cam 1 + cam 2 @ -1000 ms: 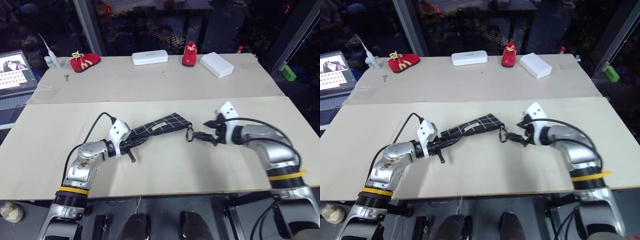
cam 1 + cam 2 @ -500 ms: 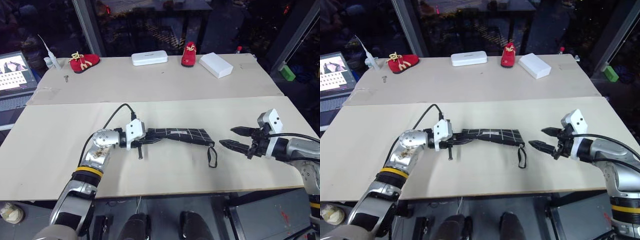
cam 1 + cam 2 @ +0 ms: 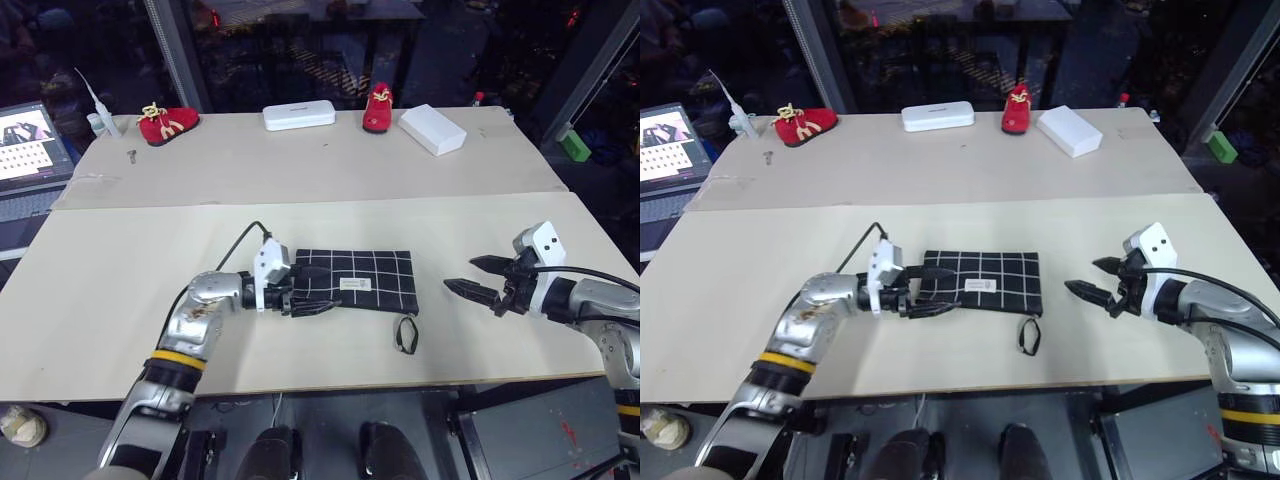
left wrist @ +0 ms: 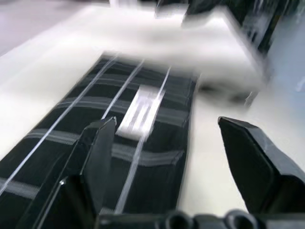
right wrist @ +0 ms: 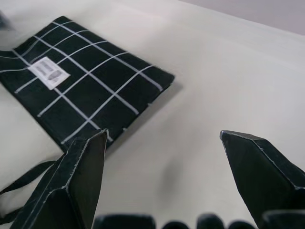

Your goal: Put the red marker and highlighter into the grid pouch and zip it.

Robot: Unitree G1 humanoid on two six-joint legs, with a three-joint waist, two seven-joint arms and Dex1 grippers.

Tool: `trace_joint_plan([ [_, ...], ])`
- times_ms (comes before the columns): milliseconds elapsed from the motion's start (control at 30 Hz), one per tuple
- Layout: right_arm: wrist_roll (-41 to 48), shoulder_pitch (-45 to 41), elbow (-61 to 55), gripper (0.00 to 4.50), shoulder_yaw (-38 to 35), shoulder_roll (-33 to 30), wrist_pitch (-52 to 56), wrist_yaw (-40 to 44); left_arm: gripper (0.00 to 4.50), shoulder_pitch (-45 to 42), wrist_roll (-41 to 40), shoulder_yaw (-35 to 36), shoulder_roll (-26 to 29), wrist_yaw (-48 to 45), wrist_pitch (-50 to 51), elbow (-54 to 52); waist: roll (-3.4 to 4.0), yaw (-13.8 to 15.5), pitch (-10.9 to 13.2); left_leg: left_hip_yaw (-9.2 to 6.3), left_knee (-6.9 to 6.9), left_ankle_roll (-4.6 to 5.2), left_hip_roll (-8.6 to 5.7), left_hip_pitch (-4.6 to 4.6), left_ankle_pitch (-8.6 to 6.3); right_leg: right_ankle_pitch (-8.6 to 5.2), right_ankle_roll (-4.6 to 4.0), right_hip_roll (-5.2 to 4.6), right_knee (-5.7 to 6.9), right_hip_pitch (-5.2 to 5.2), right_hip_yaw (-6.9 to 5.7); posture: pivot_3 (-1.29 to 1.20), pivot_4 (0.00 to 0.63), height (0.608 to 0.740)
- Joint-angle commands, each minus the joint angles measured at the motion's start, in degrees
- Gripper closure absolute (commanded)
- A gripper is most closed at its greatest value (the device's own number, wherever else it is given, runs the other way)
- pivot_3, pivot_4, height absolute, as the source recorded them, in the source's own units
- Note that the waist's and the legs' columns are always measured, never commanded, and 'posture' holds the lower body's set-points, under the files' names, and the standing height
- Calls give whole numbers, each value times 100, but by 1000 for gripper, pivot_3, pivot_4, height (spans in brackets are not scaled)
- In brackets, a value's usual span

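Black fabric crossed with thin white grid lines — the grid pouch (image 3: 358,283) lies flat on the pale tabletop (image 3: 300,180), near the front edge, its small white label (image 3: 352,285) facing up. Its black zip-pull loop (image 3: 405,334) trails onto the table off the corner nearest the robot's right side.

At the pouch's left end sits the left gripper (image 3: 312,290), pointing roughly level toward the right; its fingers stand apart, one over the cloth and one just off the near edge, as the left wrist view shows, with nothing clamped between them. Whether a fingertip actually touches the fabric cannot be told.

Well to the right of the pouch, the right gripper (image 3: 470,276) hangs above bare table, jaws spread wide and empty, aimed back toward the pouch.

Along the far edge of the table are a red shoe (image 3: 167,122) on the left, a white rectangular case (image 3: 300,116), a second red shoe (image 3: 380,108) and a white box (image 3: 433,129). A laptop (image 3: 30,145) sits off the table's left side — screen lit
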Motion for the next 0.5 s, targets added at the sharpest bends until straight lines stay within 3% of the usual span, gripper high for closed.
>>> trace_joint_plan([
  [33,43,-241,233,299,-146,-34,-294,63,976,315,-227,744,398,876,929,-468,0,-27,0,0,0,0,0,8,0,0,0,3,1,6,3,0,150,740],
  [300,-29,-483,1124,299,-139,205,-806,43,976,1653,-322,2463,793,2261,1082,-918,-2,-55,1,3,-2,1,5,2,-1,0,-1,4,-5,-2,8,0,150,740],
  [500,-201,-764,1622,299,97,385,-980,-8,976,1874,-406,2940,654,2694,1018,-942,-1,42,0,3,-2,0,-4,8,-1,1,-2,-11,-4,7,3,0,150,740],
])
